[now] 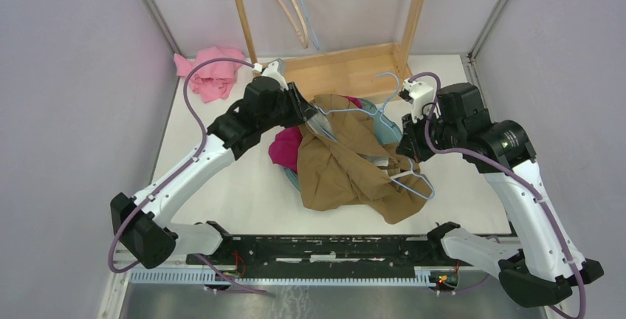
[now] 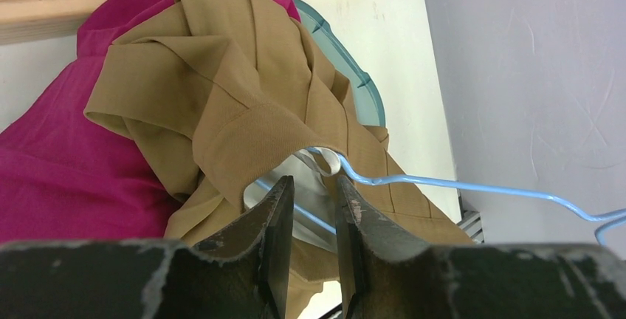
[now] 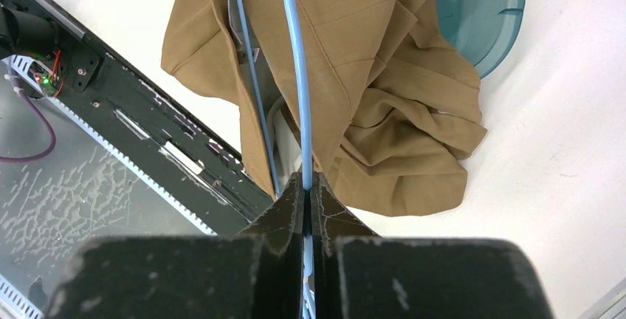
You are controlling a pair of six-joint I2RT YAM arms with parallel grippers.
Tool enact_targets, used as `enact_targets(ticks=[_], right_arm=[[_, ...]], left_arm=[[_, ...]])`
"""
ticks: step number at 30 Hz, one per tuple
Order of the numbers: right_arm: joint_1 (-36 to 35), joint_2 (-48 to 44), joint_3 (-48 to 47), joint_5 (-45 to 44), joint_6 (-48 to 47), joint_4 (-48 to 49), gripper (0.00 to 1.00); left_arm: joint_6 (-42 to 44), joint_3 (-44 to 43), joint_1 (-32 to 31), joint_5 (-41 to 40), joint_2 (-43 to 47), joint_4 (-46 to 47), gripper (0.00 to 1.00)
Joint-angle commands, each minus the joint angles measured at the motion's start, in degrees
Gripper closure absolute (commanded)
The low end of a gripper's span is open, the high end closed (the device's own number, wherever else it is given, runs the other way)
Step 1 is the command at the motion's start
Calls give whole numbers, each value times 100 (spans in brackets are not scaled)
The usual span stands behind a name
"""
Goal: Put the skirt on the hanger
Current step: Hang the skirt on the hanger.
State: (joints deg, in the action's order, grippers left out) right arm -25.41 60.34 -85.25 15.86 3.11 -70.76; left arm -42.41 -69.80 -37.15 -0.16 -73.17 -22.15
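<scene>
Right wrist view: right hand (image 3: pixel 306 184) is pinched fully closed on the blue hanger (image 3: pixel 294 60) wire, with the tan skirt (image 3: pixel 369 68) draped over it just past the tips. Left hand (image 2: pixel 311 190) is partly open and gripping nothing, waistband (image 2: pixel 258 131) right ahead of its fingers. Looks like mid-threading to me. Next move is probably grabbing that waistband and pulling it along the wire.

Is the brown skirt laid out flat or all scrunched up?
Scrunched up. The brown skirt sits in a crumpled heap of folds, with the blue hanger running through them.
</scene>
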Motion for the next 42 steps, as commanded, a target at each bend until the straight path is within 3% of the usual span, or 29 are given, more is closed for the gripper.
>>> enact_targets(ticks=[1,30,42], right_arm=[[-24,-32,-18,3,-39,242,99],[-21,-95,88,23,-43,316,99],[-24,-213,62,-123,-32,356,99]], left_arm=[[16,-200,-29,-248,-89,323,66],[-210,-93,-80,-874,-269,803,68],[-241,-96,-84,-881,-361,854,86]])
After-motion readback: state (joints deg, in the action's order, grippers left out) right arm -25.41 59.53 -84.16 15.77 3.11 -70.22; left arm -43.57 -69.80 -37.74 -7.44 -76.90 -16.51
